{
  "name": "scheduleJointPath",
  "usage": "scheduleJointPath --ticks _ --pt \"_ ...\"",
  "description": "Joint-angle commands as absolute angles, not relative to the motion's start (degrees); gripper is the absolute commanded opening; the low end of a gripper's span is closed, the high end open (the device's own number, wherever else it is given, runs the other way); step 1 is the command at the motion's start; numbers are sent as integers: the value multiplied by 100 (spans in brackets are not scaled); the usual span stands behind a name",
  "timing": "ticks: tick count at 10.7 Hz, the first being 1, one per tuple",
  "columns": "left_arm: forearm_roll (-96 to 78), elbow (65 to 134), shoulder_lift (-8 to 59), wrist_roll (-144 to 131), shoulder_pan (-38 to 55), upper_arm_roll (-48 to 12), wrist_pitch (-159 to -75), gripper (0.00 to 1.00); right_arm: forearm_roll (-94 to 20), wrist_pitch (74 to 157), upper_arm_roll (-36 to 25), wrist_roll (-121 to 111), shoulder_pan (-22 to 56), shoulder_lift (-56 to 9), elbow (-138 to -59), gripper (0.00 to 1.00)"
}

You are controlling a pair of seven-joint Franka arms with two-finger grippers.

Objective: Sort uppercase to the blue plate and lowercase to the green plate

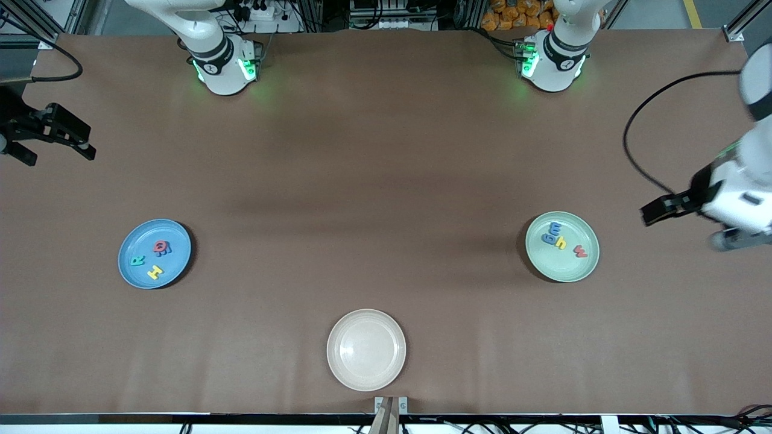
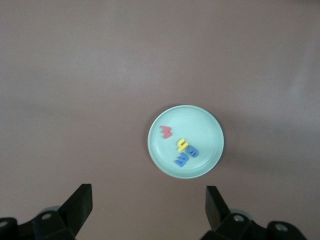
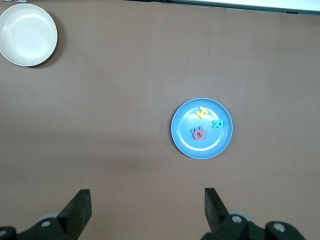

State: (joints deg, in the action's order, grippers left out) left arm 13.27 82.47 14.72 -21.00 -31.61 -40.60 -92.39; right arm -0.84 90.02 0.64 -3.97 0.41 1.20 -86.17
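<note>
The blue plate (image 1: 129, 241) lies toward the right arm's end and holds a teal R (image 1: 137, 260), a yellow H (image 1: 155, 272) and a red Q (image 1: 160, 245) lying on a dark blue M (image 1: 167, 248). It also shows in the right wrist view (image 3: 186, 146). The green plate (image 1: 580, 230) lies toward the left arm's end and holds a dark blue g (image 1: 549, 240), a light blue m (image 1: 555, 228), a yellow h (image 1: 561, 243) and a red w (image 1: 580, 251). It also shows in the left wrist view (image 2: 206, 125). My right gripper (image 1: 57, 155) (image 3: 147, 196) and left gripper (image 1: 651, 214) (image 2: 148, 192) are open, empty, high over bare table.
A cream plate (image 1: 366, 349) with nothing in it sits near the table's front edge, midway between the two coloured plates; it also shows in the right wrist view (image 3: 27, 34). The brown table (image 1: 374, 181) lies bare between the plates.
</note>
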Motion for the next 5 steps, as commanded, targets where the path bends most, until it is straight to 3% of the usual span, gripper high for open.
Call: scheduleJointPath --ticks 1,5 --pt "1134 7885 1389 -1829 -3305 -4052 -8729 100 -9 8860 97 -369 -35 185 -8640 100" --pt "1116 7814 1248 -1398 -3507 -4069 -8614 100 -9 8719 88 -360 -44 228 -8640 100"
